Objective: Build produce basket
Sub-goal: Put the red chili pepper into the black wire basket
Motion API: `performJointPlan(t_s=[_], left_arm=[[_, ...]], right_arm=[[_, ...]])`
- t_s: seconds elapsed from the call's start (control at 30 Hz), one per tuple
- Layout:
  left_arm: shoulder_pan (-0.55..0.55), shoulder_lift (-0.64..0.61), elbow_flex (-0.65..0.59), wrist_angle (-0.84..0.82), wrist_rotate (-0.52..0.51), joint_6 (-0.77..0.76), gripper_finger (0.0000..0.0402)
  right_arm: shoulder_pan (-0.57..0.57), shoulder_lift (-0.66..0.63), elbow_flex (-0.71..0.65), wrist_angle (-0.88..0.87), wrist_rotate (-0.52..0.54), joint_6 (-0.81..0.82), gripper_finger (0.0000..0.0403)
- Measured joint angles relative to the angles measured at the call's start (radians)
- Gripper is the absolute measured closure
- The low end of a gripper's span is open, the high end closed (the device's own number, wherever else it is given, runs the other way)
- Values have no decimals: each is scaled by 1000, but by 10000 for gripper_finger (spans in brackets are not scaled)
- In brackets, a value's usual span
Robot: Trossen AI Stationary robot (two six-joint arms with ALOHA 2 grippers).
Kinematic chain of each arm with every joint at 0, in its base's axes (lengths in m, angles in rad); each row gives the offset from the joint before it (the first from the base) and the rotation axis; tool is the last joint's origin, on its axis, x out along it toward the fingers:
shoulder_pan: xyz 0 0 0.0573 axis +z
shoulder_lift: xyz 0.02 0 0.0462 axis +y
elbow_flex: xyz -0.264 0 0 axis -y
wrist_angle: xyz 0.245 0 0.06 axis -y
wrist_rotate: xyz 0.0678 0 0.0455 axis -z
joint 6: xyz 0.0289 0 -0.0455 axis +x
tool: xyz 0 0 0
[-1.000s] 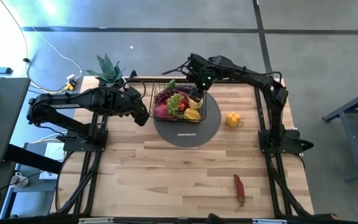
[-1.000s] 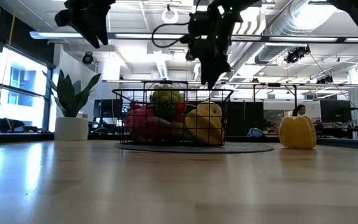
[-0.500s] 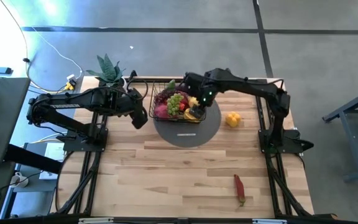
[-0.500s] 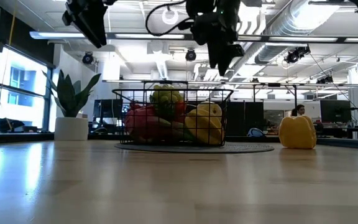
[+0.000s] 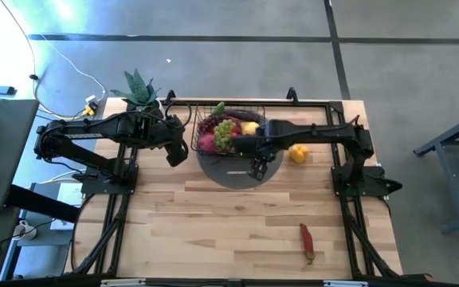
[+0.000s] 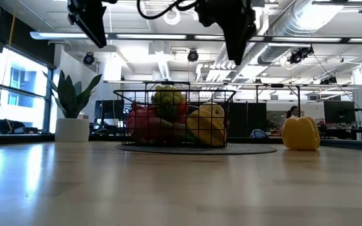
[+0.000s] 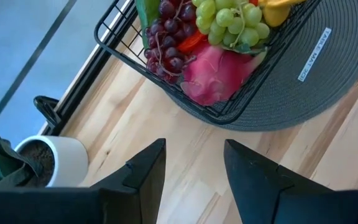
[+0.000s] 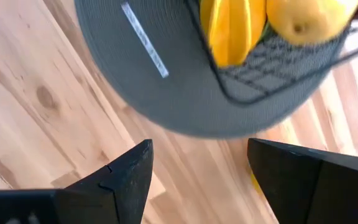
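Observation:
The black wire basket (image 5: 228, 131) stands on the grey round mat (image 5: 241, 169) at the table's far middle. It holds a pink dragon fruit (image 7: 219, 71), green grapes (image 7: 229, 22), red grapes (image 7: 169, 37) and yellow pieces (image 8: 235, 25). My left gripper (image 5: 178, 153) hangs open and empty just left of the basket, its fingers apart in the left wrist view (image 7: 194, 171). My right gripper (image 5: 257, 170) hangs open and empty over the mat's near part, in front of the basket, and also shows in the right wrist view (image 8: 201, 168). A yellow pepper (image 5: 298, 152) and a red chili (image 5: 307, 243) lie on the table.
A spiky green plant in a white pot (image 5: 140, 89) stands at the far left corner. The yellow pepper stands just right of the mat (image 6: 301, 133). The red chili lies near the front right. The wooden table top in front of the mat is bare (image 5: 213, 215).
My right gripper has risen from above the basket's far right side and gone toward the table's near edge. It now hangs over the mat's near part, its fingers apart. The basket and its fruit have stayed in place.

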State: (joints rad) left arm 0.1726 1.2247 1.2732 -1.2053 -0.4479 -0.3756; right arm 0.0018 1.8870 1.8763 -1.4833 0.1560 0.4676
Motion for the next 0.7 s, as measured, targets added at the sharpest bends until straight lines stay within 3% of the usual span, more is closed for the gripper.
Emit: performJointPlan(t_s=[0.37, 0.7], left_arm=[[0, 0, 0, 0, 1, 64, 250], [0, 0, 0, 2, 1, 68, 250]], right_arm=[[132, -10, -38, -87, 46, 236, 160], [189, -136, -231, -84, 17, 453, 160]])
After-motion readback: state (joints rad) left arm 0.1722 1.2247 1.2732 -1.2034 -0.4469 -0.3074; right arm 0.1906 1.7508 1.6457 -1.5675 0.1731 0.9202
